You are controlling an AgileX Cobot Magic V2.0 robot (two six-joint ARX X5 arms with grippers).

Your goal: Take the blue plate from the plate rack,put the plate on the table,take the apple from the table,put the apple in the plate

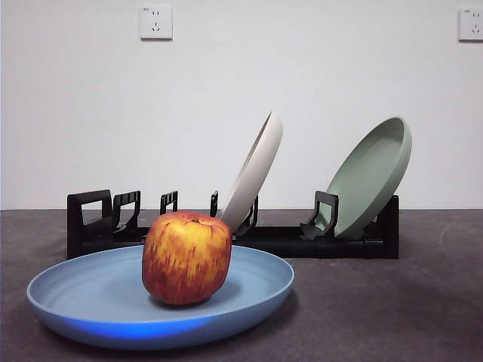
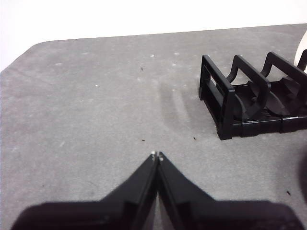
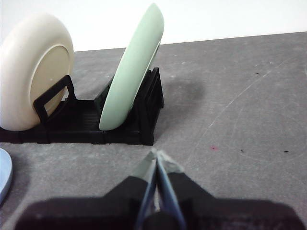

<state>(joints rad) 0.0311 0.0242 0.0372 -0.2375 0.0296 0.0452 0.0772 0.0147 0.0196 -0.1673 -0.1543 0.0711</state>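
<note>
The blue plate (image 1: 98, 305) lies flat on the table (image 1: 392, 309) in front of the plate rack (image 1: 287, 240). The apple (image 1: 186, 258) stands upright in the plate, a little right of its middle. A sliver of the plate's rim shows in the right wrist view (image 3: 4, 175). My left gripper (image 2: 157, 155) is shut and empty, above bare table beside the rack's empty end (image 2: 249, 98). My right gripper (image 3: 156, 155) is shut and empty, in front of the rack's other end (image 3: 144, 115). Neither gripper shows in the front view.
A cream-white plate (image 1: 255, 170) leans in the middle of the rack and a sage-green plate (image 1: 371, 175) leans at its right end. Both show in the right wrist view, cream (image 3: 36, 72) and green (image 3: 132, 69). The table's far edge meets a white wall.
</note>
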